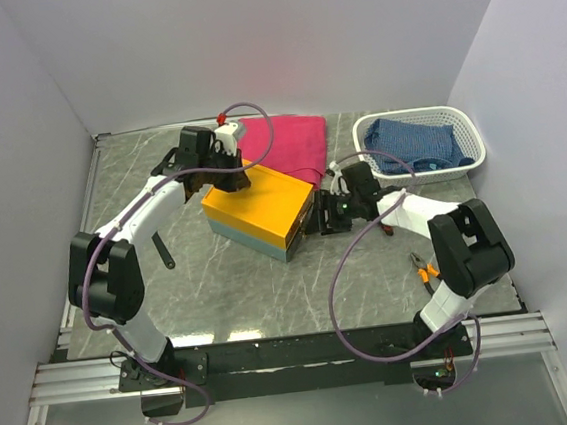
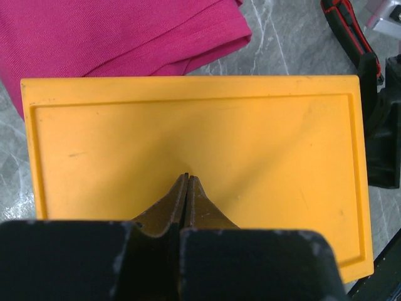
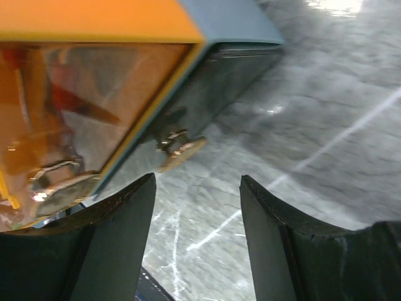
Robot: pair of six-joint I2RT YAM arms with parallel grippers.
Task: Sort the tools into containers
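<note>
The box with the orange-yellow top (image 1: 260,207) and pale teal base stands mid-table. My left gripper (image 1: 222,175) is shut and empty, its tips (image 2: 187,177) just above the orange lid (image 2: 194,163). My right gripper (image 1: 320,215) is open and empty at the box's right end, its jaws (image 3: 197,185) facing the clear side panel (image 3: 81,106), through which red-handled tools show. Red-and-black pliers (image 2: 351,34) lie on the table beyond the box. Small orange-handled pliers (image 1: 426,270) lie by the right arm's base. A dark slim tool (image 1: 164,252) lies left of the box.
A white slotted basket (image 1: 469,132) at the back right holds a blue cloth (image 1: 412,143). A pink folded cloth (image 1: 285,142) lies behind the box, also in the left wrist view (image 2: 119,34). A brass latch (image 3: 178,147) sticks out of the box's end. Walls close in both sides.
</note>
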